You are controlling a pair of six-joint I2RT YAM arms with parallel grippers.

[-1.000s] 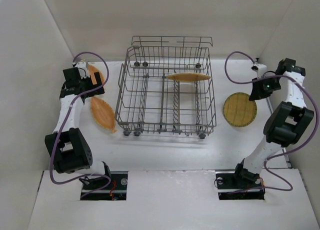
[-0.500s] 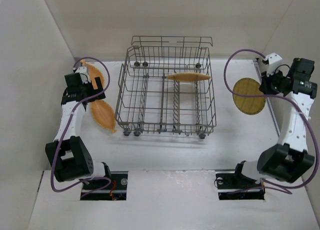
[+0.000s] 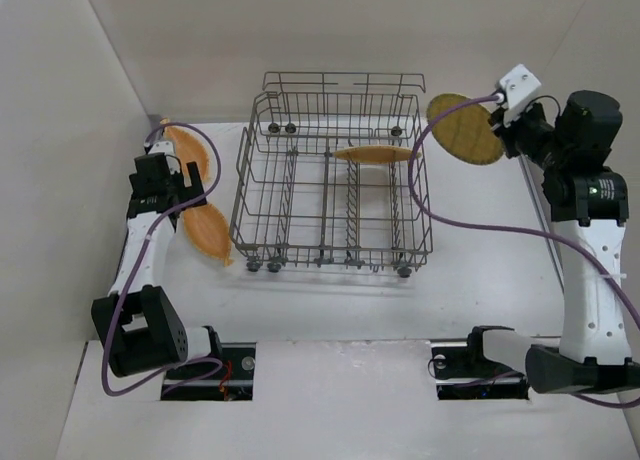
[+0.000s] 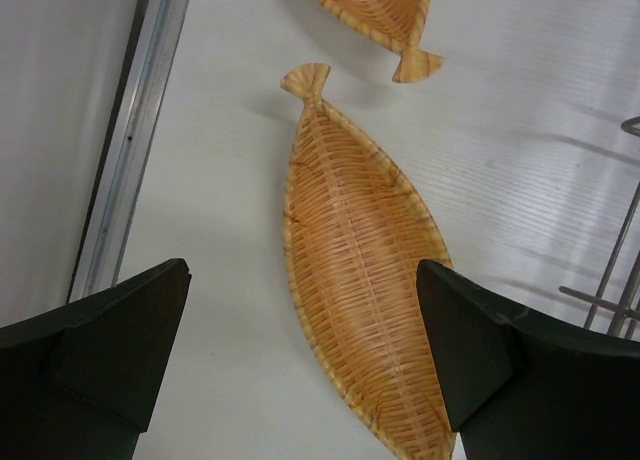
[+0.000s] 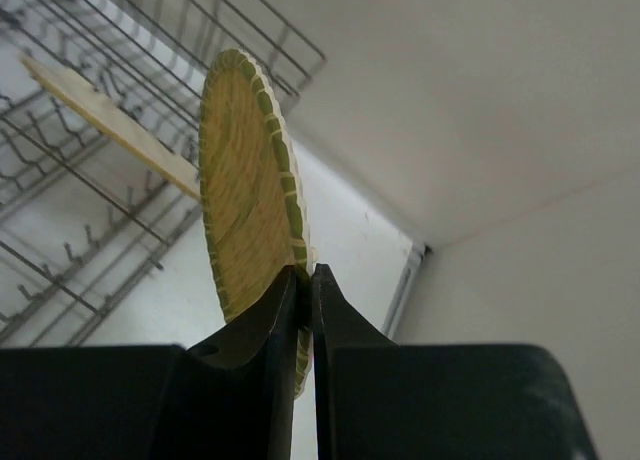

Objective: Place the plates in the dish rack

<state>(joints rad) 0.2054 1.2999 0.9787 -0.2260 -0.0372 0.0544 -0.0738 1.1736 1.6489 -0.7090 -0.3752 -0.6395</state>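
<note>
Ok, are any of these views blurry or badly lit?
Top external: soft even light, faint shadows under the grey wire dish rack. Left wrist: the orange woven leaf-shaped plate is sharp. Right wrist: the round yellowish woven plate is crisp.

A white bench (image 3: 330, 300) is boxed in by plain white panels: a back wall (image 3: 330, 30), a left wall (image 3: 50, 130) and a right wall (image 3: 600, 40). A bare metal strip (image 4: 130, 150) runs along the bench's left edge, beside that wall. The light is even and the shadows are soft.
</note>
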